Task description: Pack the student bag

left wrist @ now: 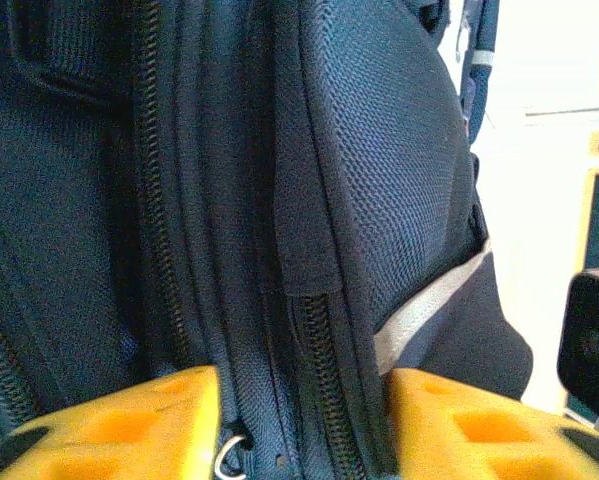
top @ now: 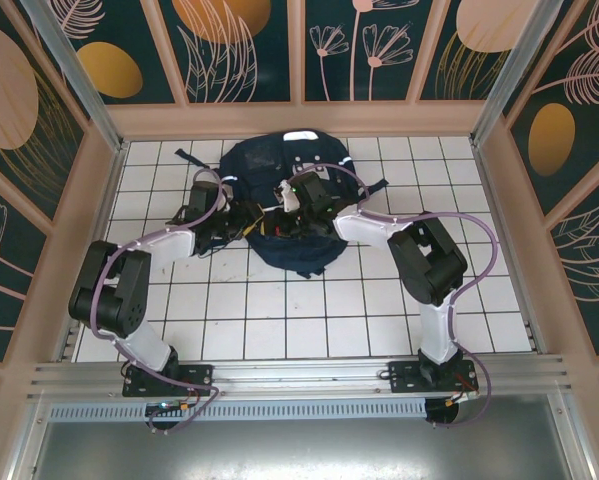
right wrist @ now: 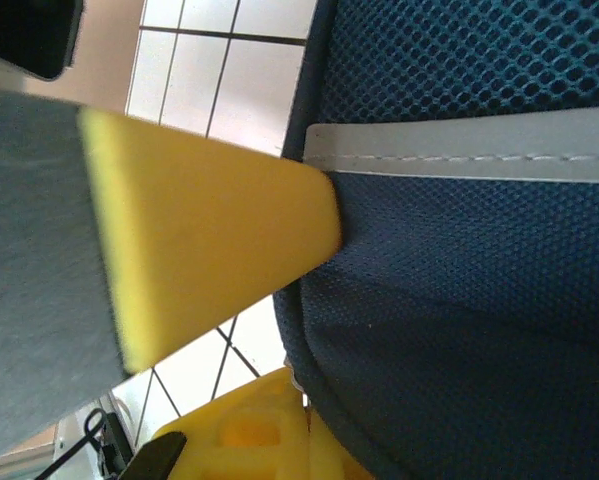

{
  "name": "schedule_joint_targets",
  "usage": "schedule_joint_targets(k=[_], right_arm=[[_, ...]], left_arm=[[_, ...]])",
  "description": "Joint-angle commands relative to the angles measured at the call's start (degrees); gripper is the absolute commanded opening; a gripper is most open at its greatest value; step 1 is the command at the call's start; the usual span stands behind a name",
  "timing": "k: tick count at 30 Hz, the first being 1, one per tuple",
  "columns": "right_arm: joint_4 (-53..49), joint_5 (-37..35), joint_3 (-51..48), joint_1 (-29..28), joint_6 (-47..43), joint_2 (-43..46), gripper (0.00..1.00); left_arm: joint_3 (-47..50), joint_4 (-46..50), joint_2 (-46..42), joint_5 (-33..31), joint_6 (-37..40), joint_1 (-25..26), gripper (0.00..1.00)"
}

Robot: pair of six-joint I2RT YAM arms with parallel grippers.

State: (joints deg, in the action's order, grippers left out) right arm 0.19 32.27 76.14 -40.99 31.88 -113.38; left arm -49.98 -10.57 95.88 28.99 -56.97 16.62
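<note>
The student bag [top: 257, 165], navy with white stripes, lies at the back middle of the tiled table. My left gripper [top: 247, 222] is at its left side. In the left wrist view, its yellow fingers [left wrist: 129, 425] press from both sides on a fold of the student bag [left wrist: 379, 180] with a dark zipper [left wrist: 324, 380]; a small metal ring [left wrist: 229, 458] sits by the left finger. My right gripper [top: 291, 197] rests on top of the bag. Its fingertips [right wrist: 279, 435] are shut together where the mesh edge of the student bag [right wrist: 459, 300] runs into them.
A blurred yellow wedge with a grey face [right wrist: 199, 240] sits close to the right wrist lens; what it is I cannot tell. White tiled table [top: 279, 310] lies free in front of the bag. Framed walls [top: 99, 200] enclose the table on three sides.
</note>
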Motion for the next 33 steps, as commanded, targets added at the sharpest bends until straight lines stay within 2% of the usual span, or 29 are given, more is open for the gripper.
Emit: schedule_joint_targets(k=[1, 4, 9, 15, 20, 28, 31, 33], right_arm=[[2.48, 3.99, 0.79, -2.16, -1.81, 1.37, 0.0], [-3.19, -1.27, 0.8, -2.03, -4.5, 2.34, 0.0], [-11.82, -7.1, -2.97, 0.36, -9.17, 5.83, 0.0], [-20.98, -14.03, -5.74, 6.14, -15.81, 10.16, 0.0], [-23.79, -20.0, -6.53, 10.64, -19.79, 12.01, 0.0], [-23.9, -32.12, -6.84, 21.2, -23.88, 10.45, 0.0], [-22.32, -30.99, -6.58, 24.88, -22.66, 9.88, 0.0], [-21.41, -28.33, -6.53, 25.01, -21.8, 10.28, 0.0]], left_arm=[[-2.98, -7.26, 1.96, 1.29, -0.45, 0.97, 0.2], [-2.88, -6.91, 3.32, 0.72, 1.38, 0.88, 0.0], [-5.46, -0.64, 2.73, -1.15, 6.51, 0.25, 0.0], [-7.73, -1.0, 3.17, 1.72, 5.97, -0.1, 0.0], [-7.25, -1.46, 2.84, 2.64, 5.64, -0.05, 0.0], [-8.06, 4.46, -0.02, 1.4, 9.99, -0.96, 0.0], [-8.11, 5.55, -0.29, 0.98, 10.9, -1.94, 0.0], [-8.45, 5.71, 0.21, 0.97, 11.3, -2.56, 0.0]])
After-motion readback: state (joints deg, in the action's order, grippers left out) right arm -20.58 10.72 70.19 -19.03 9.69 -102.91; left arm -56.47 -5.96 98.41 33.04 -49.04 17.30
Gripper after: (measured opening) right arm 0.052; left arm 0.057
